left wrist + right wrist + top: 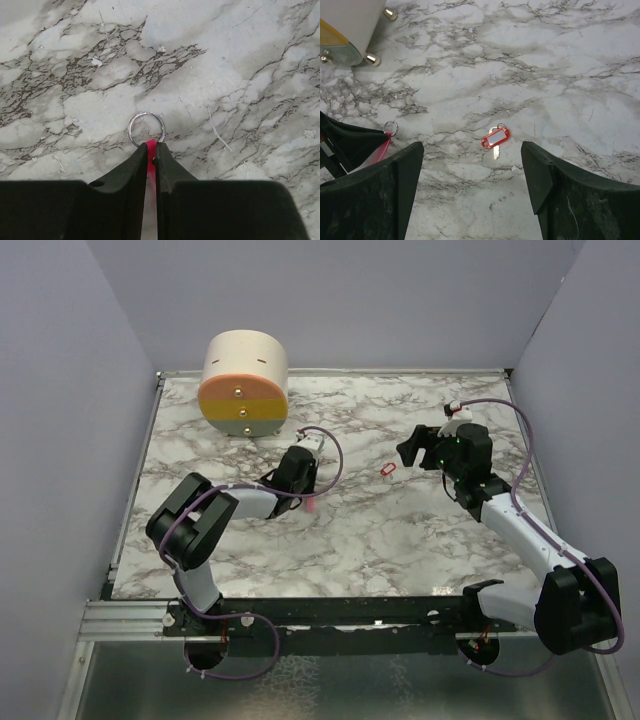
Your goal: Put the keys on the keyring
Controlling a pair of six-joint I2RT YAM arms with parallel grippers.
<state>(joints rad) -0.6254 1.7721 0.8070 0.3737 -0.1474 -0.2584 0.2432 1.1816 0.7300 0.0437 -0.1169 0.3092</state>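
While the left claw [151, 152] is clamped shut on the thin silvery metal keyring [129, 131], it's really only got the slim bright-pink strip [150, 147] that hangs off it. The strip is squeezed between the two black fingers [125, 175]. The ring itself lies flat on the white-and-grey marble surface [240, 75] just past the fingertips, touching nothing else as far as I can tell. From the top view that claw [309, 498] sits left of centre, tipped down at the surface, with a bit of pink peeking out under it.

Right claw [471, 150] is wide open and holding nothing. Its dark fingers [570, 200] are spread apart, with the small flat red key tag [495, 138] lying on the marble between them and a little ahead. A pale metal key blade pokes out from under it. The red key tag is well apart from the keyring and not threaded on. In the right wrist view the keyring [390, 128] shows up off to the left, beside the other claw. From above, the tag [389, 469] is between the two arms, nearer the right claw [414, 448].

Back left corner has a cream cylinder with an orange and yellow face [245, 385] lying on its side, brass-looking studs on it, well away from everything.
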